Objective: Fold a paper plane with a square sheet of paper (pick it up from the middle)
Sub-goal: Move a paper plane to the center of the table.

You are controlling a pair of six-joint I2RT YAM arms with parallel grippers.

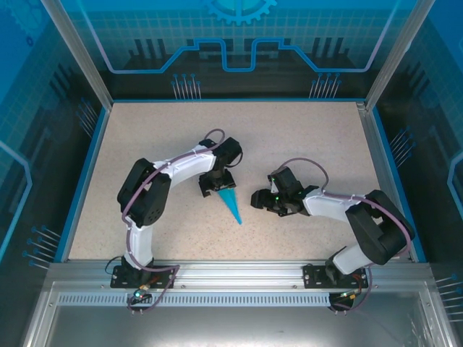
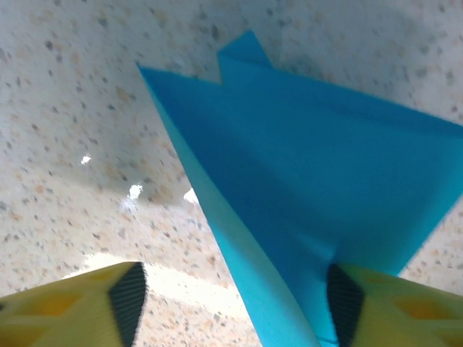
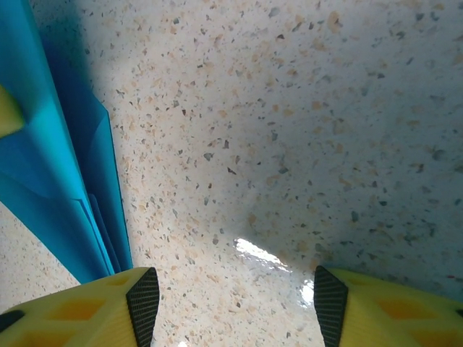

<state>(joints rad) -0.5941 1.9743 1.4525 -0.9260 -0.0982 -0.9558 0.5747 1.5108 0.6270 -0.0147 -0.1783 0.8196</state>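
Paper plane is seen lying on the table, about mid-table and slightly nearer the near edge than the far edge. It is a narrow cyan-blue dart. The sharp point is aimed at the near edge and a little toward the right edge, and the wide tail end is turned to the far edge. In the left wrist view the paper plane is shown close up, with folded layers and a notch at the tail end.

Left gripper is placed over the tail end of the plane and tipped down at the table. Its jaws are parted to a medium gap and not clamped. One of the pads is seen against the plane's edge. The other pad stands apart from the paper, with bare speckled table in between. Nothing is gripped. Whether the paper is lifted at that edge cannot be told.

Right gripper is held just right of the plane, about level with its middle, low over the table. Its jaws are parted about halfway. Bare table lies between them and nothing is held. In the right wrist view the plane is seen just beside one finger, with stacked fold edges visible. Contact there cannot be told.

The two grippers are near each other but apart, with the plane between them.
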